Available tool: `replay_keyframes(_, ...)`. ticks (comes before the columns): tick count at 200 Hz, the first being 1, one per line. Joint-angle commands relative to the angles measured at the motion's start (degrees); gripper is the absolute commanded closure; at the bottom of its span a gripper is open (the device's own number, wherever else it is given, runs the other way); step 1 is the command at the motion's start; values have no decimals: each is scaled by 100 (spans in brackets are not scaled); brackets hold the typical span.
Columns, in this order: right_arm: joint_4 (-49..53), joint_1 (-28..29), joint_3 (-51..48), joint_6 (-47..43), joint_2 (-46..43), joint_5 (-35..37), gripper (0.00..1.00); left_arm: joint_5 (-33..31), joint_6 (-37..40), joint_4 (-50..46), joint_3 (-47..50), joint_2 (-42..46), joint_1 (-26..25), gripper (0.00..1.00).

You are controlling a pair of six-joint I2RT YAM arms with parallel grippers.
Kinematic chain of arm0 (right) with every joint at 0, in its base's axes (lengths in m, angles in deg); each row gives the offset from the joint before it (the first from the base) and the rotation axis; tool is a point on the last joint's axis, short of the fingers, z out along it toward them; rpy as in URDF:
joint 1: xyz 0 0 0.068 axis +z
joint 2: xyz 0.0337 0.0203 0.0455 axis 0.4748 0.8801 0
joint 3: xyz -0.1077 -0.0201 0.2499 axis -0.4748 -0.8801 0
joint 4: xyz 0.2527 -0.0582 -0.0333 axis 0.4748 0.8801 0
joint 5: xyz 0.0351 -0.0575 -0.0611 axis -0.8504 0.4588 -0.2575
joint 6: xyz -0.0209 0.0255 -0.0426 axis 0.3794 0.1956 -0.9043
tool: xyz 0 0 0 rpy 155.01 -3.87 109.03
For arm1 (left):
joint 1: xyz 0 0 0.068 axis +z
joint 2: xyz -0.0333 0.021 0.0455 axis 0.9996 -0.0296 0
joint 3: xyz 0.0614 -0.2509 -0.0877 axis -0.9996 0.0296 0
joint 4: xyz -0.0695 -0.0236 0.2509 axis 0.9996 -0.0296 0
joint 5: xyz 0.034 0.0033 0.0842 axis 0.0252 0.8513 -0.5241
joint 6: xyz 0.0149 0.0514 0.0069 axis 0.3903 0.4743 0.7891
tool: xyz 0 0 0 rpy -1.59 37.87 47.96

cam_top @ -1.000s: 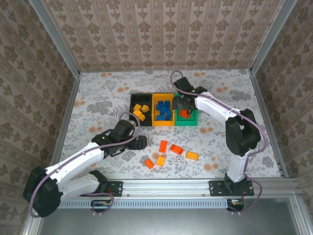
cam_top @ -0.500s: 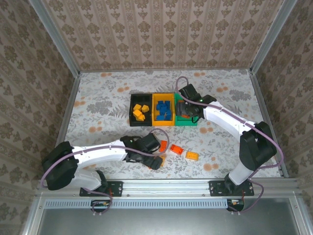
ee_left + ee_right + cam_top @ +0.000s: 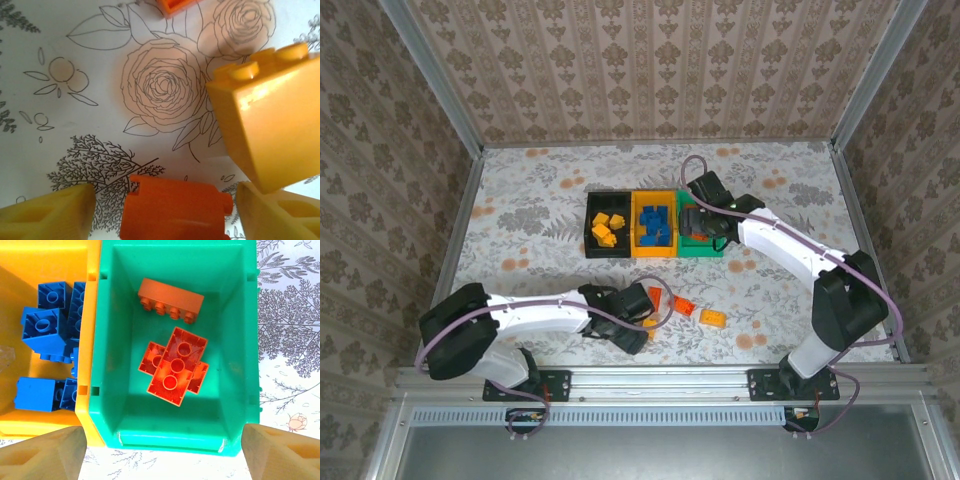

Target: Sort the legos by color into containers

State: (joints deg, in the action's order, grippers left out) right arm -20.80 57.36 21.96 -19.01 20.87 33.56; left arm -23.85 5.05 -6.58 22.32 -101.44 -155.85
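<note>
Reaching along the near edge of the flower-printed white table (image 3: pixel 520 200), the left gripper (image 3: pixel 638 330) hangs low over the loose legos. In its wrist view, the two pale yellow fingers (image 3: pixel 45 215) stand either side of a small orange-red studded plastic brick (image 3: pixel 175 205) lying on the table. A strip of table shows between that brick and one finger, so the jaws are released, not clenched on it. A larger yellow-orange studded brick (image 3: pixel 265 115) lies just beside, its lower corner at the other finger. Slightly farther right lie a second orange-red brick (image 3: pixel 682 306) and a second yellow-orange brick (image 3: pixel 712 318).

Farther back, three small open rectangular plastic bins stand side by side. The black bin (image 3: pixel 590 245) holds yellow bricks (image 3: pixel 608 228), the yellow-orange bin (image 3: pixel 30 260) holds blue bricks (image 3: pixel 42 325), and the green bin (image 3: pixel 112 315) holds orange-red bricks (image 3: pixel 175 365). The right gripper (image 3: pixel 162 455) hovers above the green bin, fingers spread wide with nothing between them.
</note>
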Motion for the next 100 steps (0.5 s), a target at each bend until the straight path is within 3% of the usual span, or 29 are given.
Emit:
replay_keyframes(1,38,-53,-74,111,-249,127,17,-79,72,63,90,-103,-81,34)
replay_keyframes(46,47,-115,-84,146,-372,128,17,-315,99,-222,-47,-83,-170,53)
replay_keyframes(100,-64,-301,-617,360,-917,114,17,-636,403,-387,-1024,500,145,56)
